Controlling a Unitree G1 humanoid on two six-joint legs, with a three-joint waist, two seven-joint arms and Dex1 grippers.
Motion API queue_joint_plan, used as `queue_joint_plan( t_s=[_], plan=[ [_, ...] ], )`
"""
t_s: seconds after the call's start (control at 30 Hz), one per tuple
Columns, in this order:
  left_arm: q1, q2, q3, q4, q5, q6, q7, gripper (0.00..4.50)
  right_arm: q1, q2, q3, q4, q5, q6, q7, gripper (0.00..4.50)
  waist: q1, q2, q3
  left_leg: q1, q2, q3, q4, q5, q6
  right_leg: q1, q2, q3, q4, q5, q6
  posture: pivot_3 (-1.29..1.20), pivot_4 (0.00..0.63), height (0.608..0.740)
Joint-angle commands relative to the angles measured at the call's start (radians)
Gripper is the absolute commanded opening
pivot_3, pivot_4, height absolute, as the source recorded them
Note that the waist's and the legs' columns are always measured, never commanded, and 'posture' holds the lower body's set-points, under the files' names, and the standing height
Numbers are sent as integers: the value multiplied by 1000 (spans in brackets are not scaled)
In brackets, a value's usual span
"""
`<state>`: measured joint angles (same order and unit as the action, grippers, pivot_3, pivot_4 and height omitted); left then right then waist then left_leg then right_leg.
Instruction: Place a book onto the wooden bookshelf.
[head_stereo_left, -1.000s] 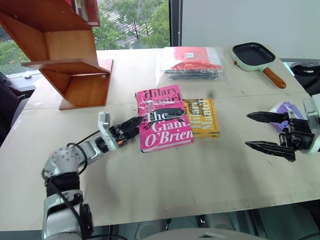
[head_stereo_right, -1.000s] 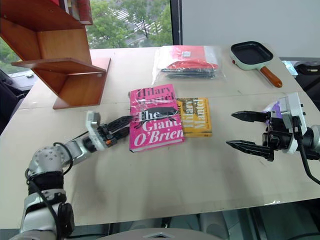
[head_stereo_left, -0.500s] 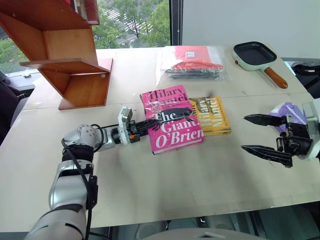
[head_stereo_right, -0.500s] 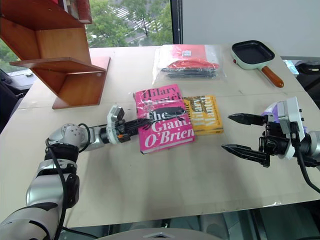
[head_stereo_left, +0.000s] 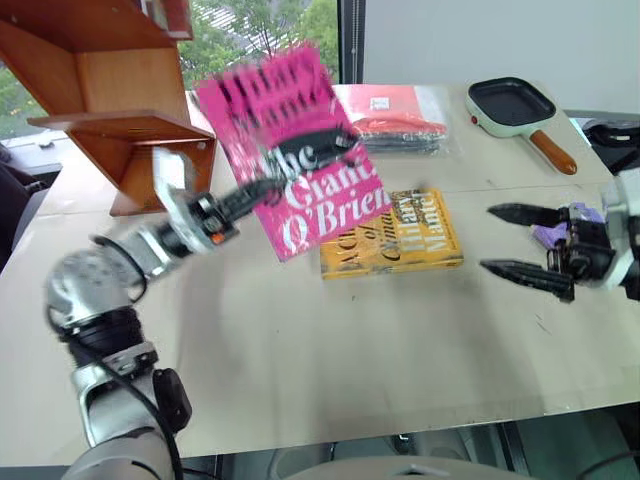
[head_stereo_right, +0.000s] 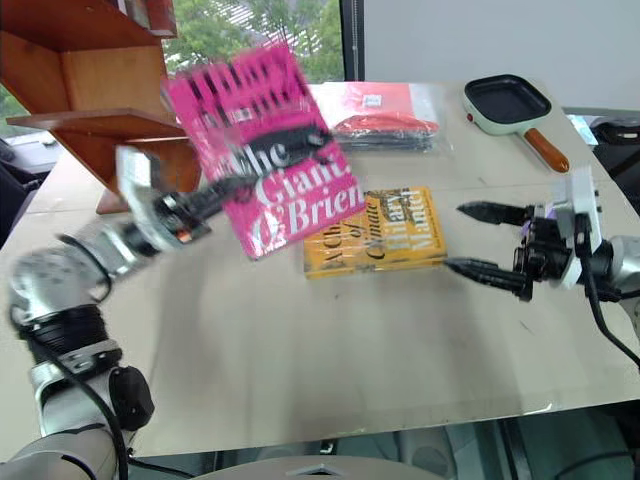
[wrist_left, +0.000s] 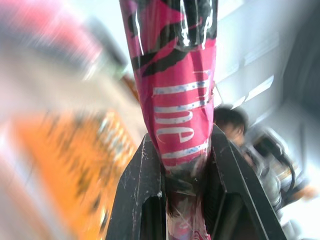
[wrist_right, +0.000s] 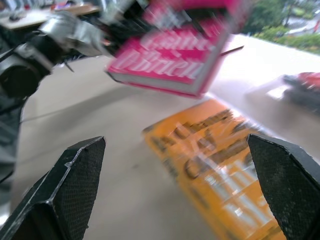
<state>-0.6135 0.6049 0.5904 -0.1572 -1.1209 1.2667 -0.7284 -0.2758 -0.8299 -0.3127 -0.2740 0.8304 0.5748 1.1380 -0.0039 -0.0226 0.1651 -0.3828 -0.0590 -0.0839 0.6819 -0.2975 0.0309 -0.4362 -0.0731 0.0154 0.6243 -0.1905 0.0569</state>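
The bright pink book (head_stereo_left: 290, 150) hangs tilted in the air above the table, blurred, with my left gripper (head_stereo_left: 258, 190) shut on its lower left edge. In the left wrist view the book's glossy pink edge (wrist_left: 180, 100) is clamped between the two black fingers (wrist_left: 145, 200). The wooden bookshelf (head_stereo_left: 130, 100) stands at the table's far left, just beyond the raised book. My right gripper (head_stereo_left: 487, 238) stays open at the right, level, pointing left toward the yellow book, with nothing between its fingers (wrist_right: 75, 175).
A yellow book (head_stereo_left: 395, 235) lies flat in the middle of the table (head_stereo_left: 350, 350). A plastic bag with red and black items (head_stereo_left: 395, 120) and a mint frying pan (head_stereo_left: 510, 105) sit at the back. A purple thing (head_stereo_left: 550, 235) lies behind the right gripper.
The left gripper closed on the pink book, then lifted it off the table and tilted it up toward the shelf. The yellow book beneath it is now uncovered and slightly shifted. The right gripper barely moved.
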Motion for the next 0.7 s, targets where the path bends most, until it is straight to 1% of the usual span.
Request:
queue_joint_plan(
  t_s=[0.03,0.1,0.13,0.17,0.2,0.23,0.27,0.33,0.43,0.47,0.53,0.63,0.7],
  plan=[
    [-118,108,-34,-316,30,-143,110,308,-123,57,48,121,-32,-82,43,4500,2,0,0,0,0,1,0,0,0,0,0,1,0,0,0,0,150,740],
    [-143,228,-106,-408,125,-215,85,308,-197,92,69,191,-38,-97,59,4500,-2,0,0,1,-1,2,0,0,0,1,1,0,1,0,0,0,150,740],
    [-130,340,-172,-447,237,-283,51,308,-242,111,77,232,-37,-100,67,4500,4,9,-3,2,-1,2,0,0,0,1,1,0,0,0,0,0,150,740],
    [-116,460,-245,-463,389,-379,40,308,-293,132,85,282,-37,-106,77,4500,1,5,-1,5,-3,4,-4,0,0,2,3,-1,0,0,0,0,150,740],
    [-91,560,-297,-464,528,-477,32,308,-336,150,91,327,-37,-112,88,4500,-6,2,2,4,-1,4,-4,0,0,2,3,-1,0,0,0,0,150,740],
    [-53,651,-320,-445,672,-585,39,308,-379,164,98,374,-38,-119,105,4500,-19,0,4,4,-1,3,-4,1,0,1,4,-1,1,0,0,0,150,740],
    [3,734,-313,-408,806,-692,47,308,-415,175,104,417,-41,-125,130,4500,-25,2,6,5,-1,7,-4,1,-1,0,9,2,1,1,-2,0,150,740],
    [105,840,-273,-331,997,-843,60,308,-465,191,110,476,-50,-132,160,4500,-28,4,6,8,-1,12,-12,2,0,-1,9,7,-1,2,-3,0,150,740],
    [199,894,-210,-221,1189,-998,72,308,-513,216,109,523,-54,-141,178,4500,-20,4,7,9,3,10,-13,2,-1,-1,10,4,-1,2,-3,0,150,740],
    [212,902,-200,-190,1224,-1041,71,308,-524,224,105,528,-48,-135,180,4500,-14,4,7,7,4,9,-14,2,-1,-2,10,3,-1,2,-4,0,150,740],
    [222,905,-197,-141,1270,-1114,73,308,-538,237,96,528,-35,-119,181,4500,-8,4,7,0,4,9,-13,2,-1,-7,10,2,-1,2,-4,0,150,740],
    [235,905,-220,-71,1321,-1193,67,308,-546,253,79,511,-6,-86,170,4500,-6,4,7,-3,2,9,-12,2,-1,-10,8,1,-1,2,-4,0,150,740],
    [215,910,-254,-42,1330,-1211,56,308,-548,263,63,494,20,-63,153,4500,-7,4,7,-5,1,9,-12,2,-1,-11,6,-1,-1,2,-3,0,150,740]
  ],
)
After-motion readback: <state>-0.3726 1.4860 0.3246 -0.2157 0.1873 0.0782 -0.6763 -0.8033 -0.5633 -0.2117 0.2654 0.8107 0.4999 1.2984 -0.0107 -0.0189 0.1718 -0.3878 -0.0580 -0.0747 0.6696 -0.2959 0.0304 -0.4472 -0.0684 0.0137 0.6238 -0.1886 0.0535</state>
